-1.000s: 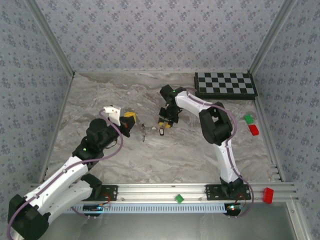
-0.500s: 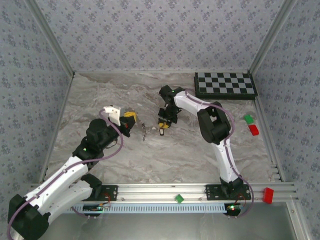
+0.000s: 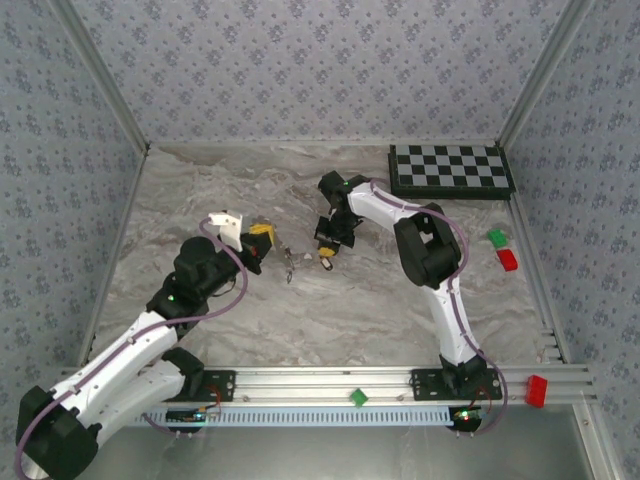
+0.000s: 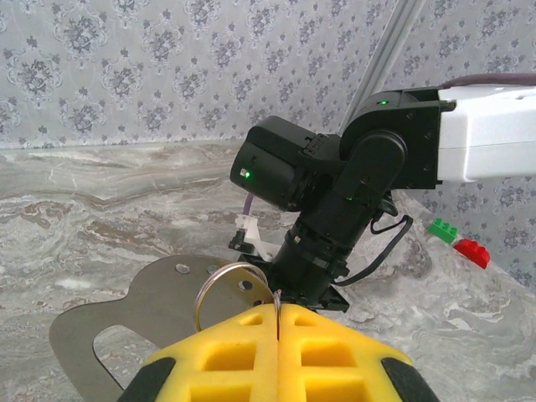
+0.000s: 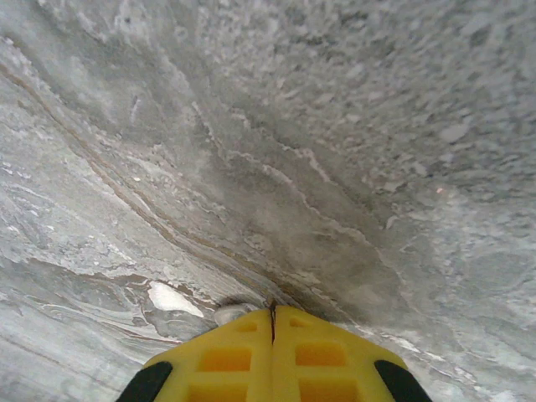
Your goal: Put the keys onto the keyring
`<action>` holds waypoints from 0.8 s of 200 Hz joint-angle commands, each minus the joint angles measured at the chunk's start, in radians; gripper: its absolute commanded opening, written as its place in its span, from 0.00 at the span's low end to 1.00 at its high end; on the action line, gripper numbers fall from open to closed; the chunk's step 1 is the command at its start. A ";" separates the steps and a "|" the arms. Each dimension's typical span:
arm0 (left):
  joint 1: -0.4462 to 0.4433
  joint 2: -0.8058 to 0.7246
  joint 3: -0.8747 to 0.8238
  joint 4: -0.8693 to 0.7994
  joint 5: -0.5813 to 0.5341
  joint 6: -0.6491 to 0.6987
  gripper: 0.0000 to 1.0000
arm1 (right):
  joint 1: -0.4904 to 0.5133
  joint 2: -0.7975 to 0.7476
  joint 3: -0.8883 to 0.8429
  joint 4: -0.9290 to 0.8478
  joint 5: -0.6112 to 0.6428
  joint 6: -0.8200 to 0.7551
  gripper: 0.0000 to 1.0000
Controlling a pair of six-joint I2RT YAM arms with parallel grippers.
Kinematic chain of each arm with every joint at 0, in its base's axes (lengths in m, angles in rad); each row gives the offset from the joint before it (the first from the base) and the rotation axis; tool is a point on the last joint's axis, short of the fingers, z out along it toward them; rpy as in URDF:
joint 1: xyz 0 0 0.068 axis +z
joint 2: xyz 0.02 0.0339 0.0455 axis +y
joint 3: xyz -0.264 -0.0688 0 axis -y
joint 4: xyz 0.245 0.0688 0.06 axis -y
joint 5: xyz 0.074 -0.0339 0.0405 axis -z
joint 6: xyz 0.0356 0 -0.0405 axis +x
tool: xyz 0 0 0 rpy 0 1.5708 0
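The grey, marble-veined tabletop [image 3: 200, 190] looks matt and faintly grainy, not polished. The thin round wire keyring [image 4: 234, 264] is bright, polished metal. The flat grey metal plate [image 4: 117, 327] has a duller, brushed finish. The left gripper [image 4: 277, 311] has yellow fingers [image 4: 226, 356] of matt moulded plastic with recessed pockets. The right arm [image 4: 335, 201] pairs satin black housings with a smooth, glossy white shell [image 4: 494, 142]. The small red brick [image 4: 471, 249] is shiny plastic.

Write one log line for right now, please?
left gripper: shut on keyring | right gripper: shut, tips at table
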 commanded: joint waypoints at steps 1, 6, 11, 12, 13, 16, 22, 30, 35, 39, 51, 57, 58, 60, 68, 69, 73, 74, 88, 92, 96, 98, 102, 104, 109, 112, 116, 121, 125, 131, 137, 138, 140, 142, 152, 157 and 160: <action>0.006 -0.003 0.006 0.059 0.022 -0.009 0.00 | 0.014 -0.073 -0.026 -0.007 0.077 -0.038 0.00; 0.006 -0.003 0.005 0.059 0.022 -0.009 0.00 | 0.017 -0.090 -0.039 0.009 0.089 -0.050 0.00; 0.006 -0.003 0.006 0.059 0.022 -0.009 0.00 | 0.019 -0.109 -0.054 0.026 0.104 -0.061 0.00; 0.007 -0.003 0.006 0.060 0.023 -0.009 0.00 | 0.021 -0.113 -0.057 0.030 0.106 -0.063 0.00; 0.007 -0.003 0.006 0.060 0.022 -0.009 0.00 | 0.021 -0.117 -0.060 0.034 0.109 -0.065 0.00; 0.006 -0.003 0.006 0.060 0.022 -0.009 0.00 | 0.023 -0.130 -0.070 0.044 0.118 -0.072 0.00; 0.006 -0.004 0.005 0.059 0.023 -0.009 0.00 | 0.026 -0.156 -0.089 0.068 0.136 -0.088 0.00; 0.007 -0.004 0.006 0.062 0.023 -0.009 0.00 | 0.031 -0.194 -0.123 0.108 0.162 -0.109 0.00; 0.006 -0.003 0.006 0.063 0.024 -0.010 0.00 | 0.034 -0.220 -0.147 0.136 0.178 -0.122 0.00; 0.006 -0.002 0.006 0.063 0.023 -0.011 0.00 | 0.036 -0.242 -0.165 0.158 0.192 -0.129 0.00; 0.006 0.000 0.003 0.068 0.022 -0.010 0.00 | 0.042 -0.303 -0.223 0.227 0.225 -0.160 0.00; 0.006 0.001 0.003 0.069 0.020 -0.011 0.00 | 0.044 -0.336 -0.256 0.260 0.239 -0.181 0.00; 0.006 0.002 0.002 0.070 0.020 -0.012 0.00 | 0.045 -0.341 -0.259 0.265 0.240 -0.183 0.00; 0.006 0.002 0.002 0.072 0.019 -0.013 0.00 | 0.045 -0.351 -0.270 0.277 0.247 -0.189 0.00; 0.007 0.006 0.001 0.076 0.020 -0.013 0.00 | 0.048 -0.392 -0.311 0.306 0.270 -0.204 0.00; 0.007 0.007 0.001 0.076 0.021 -0.013 0.00 | 0.048 -0.396 -0.317 0.307 0.273 -0.205 0.00; 0.006 0.009 0.001 0.077 0.022 -0.015 0.00 | 0.048 -0.417 -0.334 0.346 0.283 -0.214 0.00; 0.006 0.010 0.001 0.077 0.022 -0.015 0.00 | 0.048 -0.422 -0.340 0.349 0.285 -0.217 0.00; 0.007 0.022 0.004 0.082 0.028 -0.018 0.00 | 0.050 -0.490 -0.412 0.422 0.303 -0.252 0.00; 0.006 0.025 0.003 0.086 0.031 -0.020 0.00 | 0.050 -0.507 -0.430 0.443 0.304 -0.268 0.00; 0.006 0.027 0.003 0.089 0.032 -0.021 0.00 | 0.049 -0.525 -0.449 0.460 0.307 -0.278 0.00; 0.006 0.029 0.002 0.091 0.034 -0.021 0.00 | 0.050 -0.532 -0.458 0.469 0.309 -0.284 0.00; 0.006 0.032 0.002 0.095 0.034 -0.021 0.00 | 0.050 -0.546 -0.469 0.484 0.310 -0.291 0.00; 0.007 0.035 0.001 0.095 0.035 -0.021 0.00 | 0.048 -0.555 -0.481 0.495 0.310 -0.296 0.00; 0.006 0.038 0.001 0.098 0.034 -0.021 0.00 | 0.050 -0.579 -0.507 0.524 0.309 -0.311 0.00; 0.006 0.039 0.001 0.100 0.033 -0.021 0.00 | 0.050 -0.592 -0.523 0.541 0.310 -0.319 0.00; 0.007 0.043 0.001 0.102 0.031 -0.020 0.00 | 0.050 -0.611 -0.544 0.564 0.312 -0.329 0.00; 0.007 0.047 0.001 0.104 0.030 -0.020 0.00 | 0.051 -0.635 -0.572 0.590 0.316 -0.340 0.00; 0.008 0.050 0.003 0.105 0.031 -0.020 0.00 | 0.050 -0.652 -0.592 0.619 0.316 -0.350 0.00; 0.008 0.057 0.004 0.107 0.031 -0.018 0.00 | 0.050 -0.677 -0.644 0.657 0.310 -0.365 0.00; 0.007 0.063 0.007 0.107 0.033 -0.018 0.00 | 0.050 -0.696 -0.678 0.689 0.308 -0.377 0.00; 0.008 0.064 0.008 0.107 0.033 -0.017 0.00 | 0.050 -0.699 -0.684 0.693 0.308 -0.379 0.00; 0.007 0.065 0.009 0.107 0.035 -0.017 0.00 | 0.049 -0.705 -0.695 0.701 0.308 -0.384 0.00; 0.008 0.068 0.010 0.109 0.036 -0.017 0.00 | 0.049 -0.710 -0.704 0.710 0.308 -0.388 0.00; 0.007 0.080 0.011 0.116 0.045 -0.016 0.00 | 0.048 -0.734 -0.739 0.744 0.295 -0.411 0.00; 0.008 0.085 0.012 0.119 0.046 -0.016 0.00 | 0.049 -0.746 -0.759 0.767 0.293 -0.421 0.00; 0.008 0.090 0.012 0.121 0.048 -0.016 0.00 | 0.050 -0.752 -0.772 0.781 0.293 -0.426 0.00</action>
